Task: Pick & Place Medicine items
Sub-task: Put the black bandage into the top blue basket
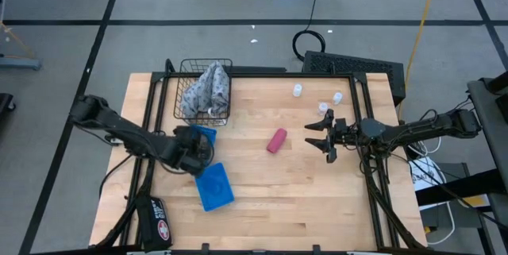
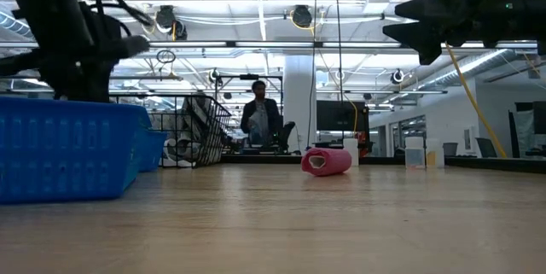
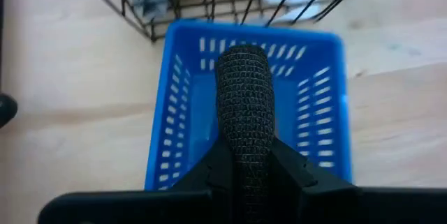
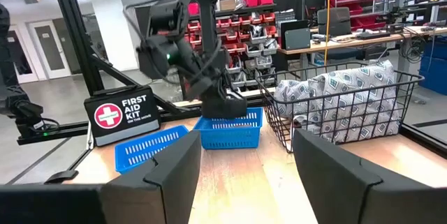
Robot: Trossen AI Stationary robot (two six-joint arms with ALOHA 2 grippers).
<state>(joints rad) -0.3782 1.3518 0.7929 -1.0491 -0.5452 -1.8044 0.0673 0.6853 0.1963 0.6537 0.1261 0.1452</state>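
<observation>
My left gripper (image 1: 193, 141) hangs over the blue basket (image 1: 206, 134) next to the wire basket, shut on a black oblong container (image 3: 243, 98) with a mesh-like surface. A pink tube (image 1: 276, 141) lies on its side mid-table, also seen in the low view (image 2: 326, 161). Three small white bottles (image 1: 297, 90), (image 1: 337, 97), (image 1: 323, 108) stand at the far right. My right gripper (image 1: 320, 137) hovers open and level right of the pink tube, with nothing between its fingers (image 4: 174, 175). My left gripper pinches the black container's near end (image 3: 244, 155) between its two fingers. The fingers slant down from the table's left, and the container sticks out forward along them. Its free end (image 3: 242, 60) is above the inside of the blue basket.
A wire basket (image 1: 176, 104) holding a grey patterned cloth (image 1: 208, 86) stands at the far left. A second blue tray (image 1: 214, 185) lies nearer the front edge, and a first aid kit (image 1: 157, 222) at the front left. A black box (image 1: 353, 66) sits at the far right edge.
</observation>
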